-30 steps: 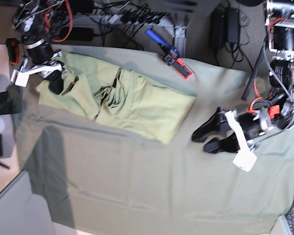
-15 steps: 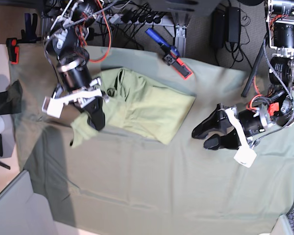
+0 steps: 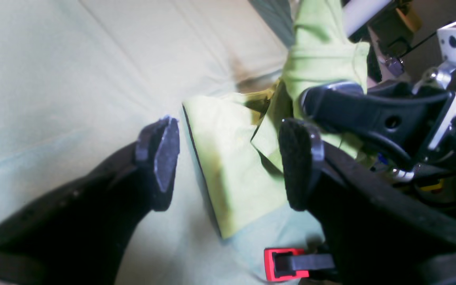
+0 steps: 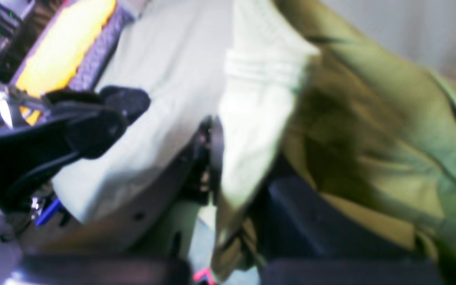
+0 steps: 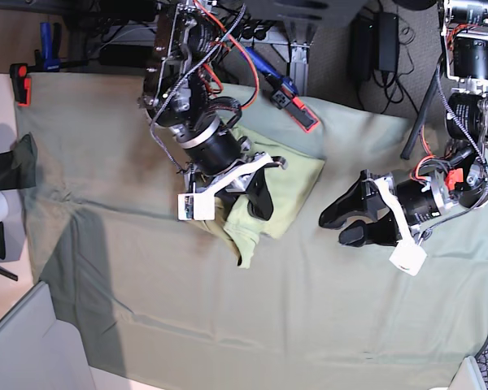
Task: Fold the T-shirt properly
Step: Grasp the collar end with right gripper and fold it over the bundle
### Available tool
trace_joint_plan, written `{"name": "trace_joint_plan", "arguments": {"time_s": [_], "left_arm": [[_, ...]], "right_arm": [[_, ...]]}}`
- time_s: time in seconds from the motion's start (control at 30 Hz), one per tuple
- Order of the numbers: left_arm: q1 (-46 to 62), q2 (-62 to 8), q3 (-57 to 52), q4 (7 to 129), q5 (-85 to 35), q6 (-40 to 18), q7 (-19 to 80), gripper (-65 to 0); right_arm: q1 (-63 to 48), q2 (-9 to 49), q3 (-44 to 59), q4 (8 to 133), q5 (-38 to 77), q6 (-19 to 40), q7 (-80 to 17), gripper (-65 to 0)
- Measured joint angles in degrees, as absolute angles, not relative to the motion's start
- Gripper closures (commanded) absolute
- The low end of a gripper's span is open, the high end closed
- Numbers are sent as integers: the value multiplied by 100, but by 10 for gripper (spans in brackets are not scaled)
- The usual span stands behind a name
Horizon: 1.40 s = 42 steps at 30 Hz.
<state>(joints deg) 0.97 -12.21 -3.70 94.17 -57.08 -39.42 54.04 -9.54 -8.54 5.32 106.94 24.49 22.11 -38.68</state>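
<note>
The pale yellow-green T-shirt [image 5: 297, 175] lies bunched on the cloth near the centre. My right gripper [image 5: 259, 203] is shut on a fold of it, and a flap hangs below the fingers. The right wrist view is blurred and shows fabric [image 4: 370, 138] pinched at the gripper [image 4: 232, 170]. My left gripper [image 5: 335, 230] is open and empty just right of the shirt's edge. In the left wrist view the gripper [image 3: 230, 164] frames the shirt's corner [image 3: 228, 170], without touching it. The right gripper [image 3: 370, 114] shows behind it, holding the fabric.
The grey-green table cloth [image 5: 228, 325] covers the table. A blue and red clamp tool [image 5: 289, 97] lies at the back edge, a red clamp [image 5: 20, 85] at the back left. Cables and power bricks lie behind the table. A dark object [image 5: 4, 166] sits at the left edge.
My right arm swept from the far left to the centre, carrying the shirt's left side over the rest. The shirt is now bunched and narrower. My left arm barely moved.
</note>
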Motion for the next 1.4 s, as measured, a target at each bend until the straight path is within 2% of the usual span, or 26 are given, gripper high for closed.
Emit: {"name": "trace_joint_plan", "arguments": {"time_s": [0.03, 0.07, 0.1, 0.47, 0.67, 0.9, 1.2, 1.3, 1.33, 1.4], "left_arm": [[97, -1221, -370, 9417, -5704, -3942, 5404, -426], [97, -1221, -370, 9417, -5708, -3942, 5402, -426], [95, -1221, -370, 9417, -5708, -3942, 5402, -426], [97, -1389, -384, 9417, -6007, -3942, 5408, -426], [95, -1509, -784, 9417, -6224, -3942, 5408, -426], [95, -1673, -1175, 9417, -6305, -3942, 5404, -426], [97, -1686, -1173, 9417, -6305, -3942, 5443, -426], [95, -1686, -1175, 9417, -6305, -3942, 5443, -426], [95, -1686, -1175, 9417, -6302, -3942, 5443, -426], [97, -1686, -1175, 9417, -6305, -3942, 5446, -426]], "right_arm": [[-952, -854, 480, 10656, 2453, 2209, -3852, -342], [-952, -851, 432, 10637, 2449, 2209, -3857, -406], [-954, -843, 381, 10624, 2453, 2209, -3857, -438], [-952, -825, -552, 10617, 2731, 2206, -3848, -437], [-952, -827, -1114, 10617, 2742, 2209, -3859, -437], [-845, -823, -829, 10777, 2344, 2209, -3688, -436], [-220, -814, -845, 10827, 3057, 2209, -3951, -436], [-191, -832, -880, 10827, 2561, 2209, -3903, -417], [-161, -829, -836, 10827, 2383, 2211, -3903, -384], [-71, -827, -602, 10844, 2084, 2209, -3889, -243]]}}
